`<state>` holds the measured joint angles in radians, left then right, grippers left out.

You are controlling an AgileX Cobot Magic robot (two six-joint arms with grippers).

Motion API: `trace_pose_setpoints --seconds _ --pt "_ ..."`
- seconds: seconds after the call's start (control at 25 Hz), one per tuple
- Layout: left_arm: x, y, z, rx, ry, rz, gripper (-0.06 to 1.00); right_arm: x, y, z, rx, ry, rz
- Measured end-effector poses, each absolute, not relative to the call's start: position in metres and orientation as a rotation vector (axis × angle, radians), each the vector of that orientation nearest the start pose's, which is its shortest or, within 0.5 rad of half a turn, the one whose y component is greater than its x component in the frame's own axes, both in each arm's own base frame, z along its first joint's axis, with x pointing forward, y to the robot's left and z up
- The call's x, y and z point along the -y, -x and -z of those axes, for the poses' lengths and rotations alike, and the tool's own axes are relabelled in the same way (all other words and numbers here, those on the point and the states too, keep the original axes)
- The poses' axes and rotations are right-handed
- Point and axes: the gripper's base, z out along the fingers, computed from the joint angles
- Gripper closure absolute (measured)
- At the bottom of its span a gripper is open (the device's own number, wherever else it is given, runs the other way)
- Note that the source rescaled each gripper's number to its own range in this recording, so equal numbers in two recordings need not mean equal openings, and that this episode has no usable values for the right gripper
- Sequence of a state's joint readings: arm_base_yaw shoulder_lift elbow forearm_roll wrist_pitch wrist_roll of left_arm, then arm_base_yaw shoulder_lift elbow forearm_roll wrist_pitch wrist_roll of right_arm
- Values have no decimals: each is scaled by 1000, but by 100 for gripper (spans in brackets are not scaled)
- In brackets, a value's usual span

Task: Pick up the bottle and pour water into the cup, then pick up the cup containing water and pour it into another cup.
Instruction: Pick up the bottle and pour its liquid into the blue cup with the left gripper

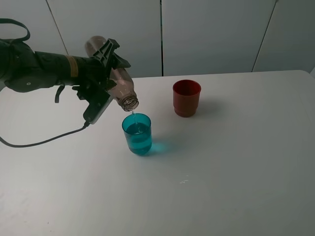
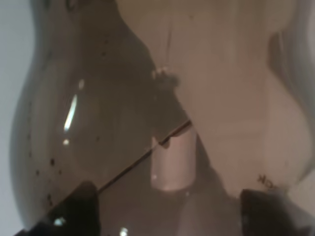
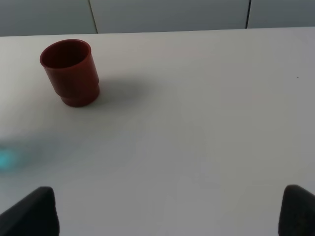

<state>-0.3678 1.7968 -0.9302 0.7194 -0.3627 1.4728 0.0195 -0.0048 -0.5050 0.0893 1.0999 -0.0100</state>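
**Left gripper** (image 1: 105,78): the jaws are pressed onto the body of the tall, slim, translucent grey-brown plastic bottle (image 1: 123,87) and pinch it at mid-body. The bottle is held off the table and steeply tilted. Its base points up and back along the arm, and its open threaded neck points down and away from the gripper.

**Left wrist view:** the bottle wall (image 2: 98,123) fills the frame, close against the camera. Dark fingertips (image 2: 81,209) sit at either side of it.

**Just below the bottle mouth:** a thin stream of water (image 1: 133,116) runs into the translucent teal-blue plastic tumbler (image 1: 137,135). The tumbler stands upright on the white table (image 1: 236,177), under and slightly ahead of the left gripper. It is not touching the bottle, and water is visible inside it.

**Farther out from the left gripper:** the opaque red-brown plastic cup with a stepped base (image 1: 186,98) stands beyond the tumbler on the side the neck points toward. It is upright and well apart from the tumbler. I cannot tell its contents.

**Behind the left gripper:** a black cable (image 1: 44,142) trails from the arm across the table.

**Right gripper** (image 3: 165,216): the fingertips are spread wide with only bare table between them. The red-brown cup (image 3: 70,73) stands ahead of it and off to one side, well apart. A blurred teal patch (image 3: 7,160) shows at the frame edge, too soft to make out.
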Motion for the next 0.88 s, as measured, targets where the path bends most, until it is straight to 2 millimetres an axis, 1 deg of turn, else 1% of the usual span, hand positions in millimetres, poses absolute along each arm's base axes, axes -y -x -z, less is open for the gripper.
trace_pose_setpoints --seconds 0.16,0.88 --pt "154 -340 -187 -485 -2114 -853 94 -7 8 -276 -2072 37 -113" --pt "155 -340 -187 -472 -2109 -857 94 -7 8 -276 -2072 37 -113"
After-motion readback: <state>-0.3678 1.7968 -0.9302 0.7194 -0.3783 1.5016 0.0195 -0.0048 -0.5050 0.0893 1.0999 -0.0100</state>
